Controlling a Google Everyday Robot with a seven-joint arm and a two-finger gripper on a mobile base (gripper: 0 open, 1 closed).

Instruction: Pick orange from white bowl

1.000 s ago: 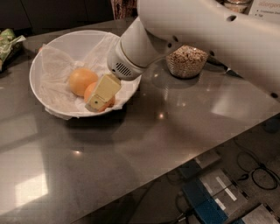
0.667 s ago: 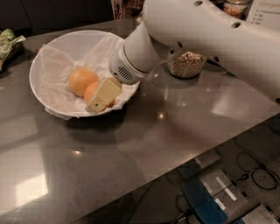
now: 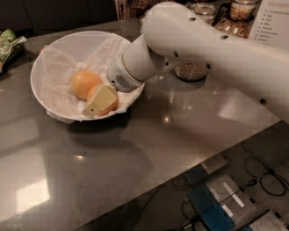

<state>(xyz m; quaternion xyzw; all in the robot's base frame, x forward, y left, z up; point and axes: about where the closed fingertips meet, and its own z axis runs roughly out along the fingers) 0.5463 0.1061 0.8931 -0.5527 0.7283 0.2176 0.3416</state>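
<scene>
The white bowl, lined with crinkled white paper, sits at the table's back left. It holds two fruits. The deeper-coloured orange lies near the bowl's front right rim, next to a paler yellow-orange fruit on its left. My gripper reaches down into the bowl from the right and sits right over the orange, covering most of it. The white arm stretches across the upper right and hides part of the bowl's right rim.
A glass jar of grain stands just behind the arm. More jars and a printed card are at the back right. A green packet lies at the far left. The table's front edge drops to floor equipment.
The arm's upper part has shifted slightly towards the left and the front. The gripper stays at the orange in the bowl, and neither fruit has moved.
</scene>
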